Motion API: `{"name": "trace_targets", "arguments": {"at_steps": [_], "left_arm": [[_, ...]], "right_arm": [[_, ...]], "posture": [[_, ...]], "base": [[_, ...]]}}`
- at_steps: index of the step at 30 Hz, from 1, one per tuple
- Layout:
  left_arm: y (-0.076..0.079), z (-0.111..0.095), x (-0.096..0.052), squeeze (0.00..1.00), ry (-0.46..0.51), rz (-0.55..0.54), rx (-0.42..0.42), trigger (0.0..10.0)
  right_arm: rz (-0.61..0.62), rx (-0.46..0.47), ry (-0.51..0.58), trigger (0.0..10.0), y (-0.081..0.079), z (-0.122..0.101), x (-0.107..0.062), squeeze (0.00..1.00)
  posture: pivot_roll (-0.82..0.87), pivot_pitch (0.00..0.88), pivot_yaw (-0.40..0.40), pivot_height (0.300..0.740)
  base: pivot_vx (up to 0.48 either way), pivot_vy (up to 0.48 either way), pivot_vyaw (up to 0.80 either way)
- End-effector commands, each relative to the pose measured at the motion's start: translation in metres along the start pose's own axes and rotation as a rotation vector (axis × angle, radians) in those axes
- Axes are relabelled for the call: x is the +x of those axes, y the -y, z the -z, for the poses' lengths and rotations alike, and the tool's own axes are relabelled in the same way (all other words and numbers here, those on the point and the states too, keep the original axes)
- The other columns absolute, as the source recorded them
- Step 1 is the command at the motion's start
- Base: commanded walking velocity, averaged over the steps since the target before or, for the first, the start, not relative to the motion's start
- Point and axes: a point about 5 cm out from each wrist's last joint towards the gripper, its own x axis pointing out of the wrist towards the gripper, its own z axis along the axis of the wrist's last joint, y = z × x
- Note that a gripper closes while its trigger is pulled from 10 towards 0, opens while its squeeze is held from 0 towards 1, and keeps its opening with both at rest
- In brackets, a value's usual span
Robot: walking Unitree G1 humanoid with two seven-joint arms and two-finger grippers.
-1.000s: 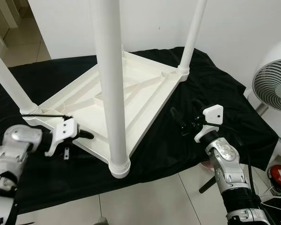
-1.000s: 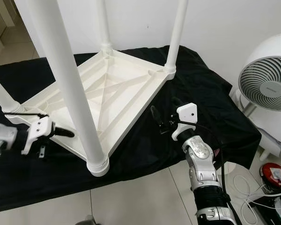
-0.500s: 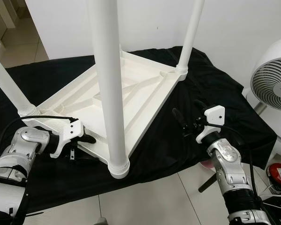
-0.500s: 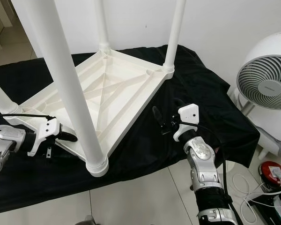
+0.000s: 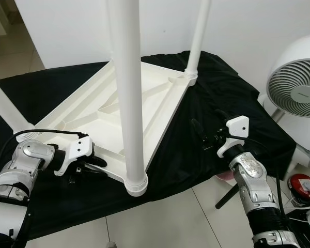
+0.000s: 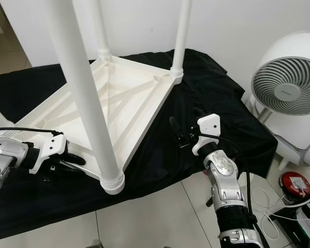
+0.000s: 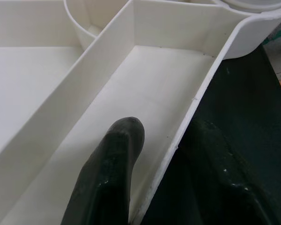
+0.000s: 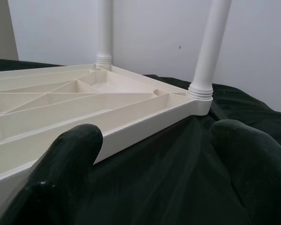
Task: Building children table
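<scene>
A white plastic table [image 5: 129, 103] lies upside down on a black cloth [image 5: 222, 103], near the middle of the head view. Its legs stick straight up. The nearest leg [image 5: 130, 98] is the big white pole at about 12 o'clock, and its ringed foot end sits at the table corner closest to the robot. Another leg [image 5: 196, 41] stands at about 1 o'clock, at the far corner.

The left gripper [image 5: 95, 163] is at about 8 o'clock, right at the table's near edge. In the left wrist view one black finger [image 7: 110, 173] is inside a rib pocket and the other finger [image 7: 220, 173] is outside on the cloth — the thin white rim [image 7: 192, 103] runs between them. The fingers are close on both sides of the rim, but I cannot tell if they pinch it.

The right gripper [image 5: 209, 132] is at about 4 o'clock, over the cloth, just beside the table's right edge and not touching it. Its fingers are spread wide apart and hold nothing.

A white fan [image 5: 294, 93] stands on the floor at 3 o'clock.
</scene>
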Motion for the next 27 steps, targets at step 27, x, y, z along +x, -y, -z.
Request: {"name": "trace_targets", "arguments": {"at_steps": [27], "left_arm": [[0.048,0.034,-0.008,0.00,0.253,-0.339,-0.227,0.0]], "right_arm": [[-0.054,-0.012,-0.009,10.0,-0.005,0.001,0.003,0.00]], "posture": [[-0.02,0.036,-0.002,0.740]], "base": [[0.000,0.000,0.00]]}}
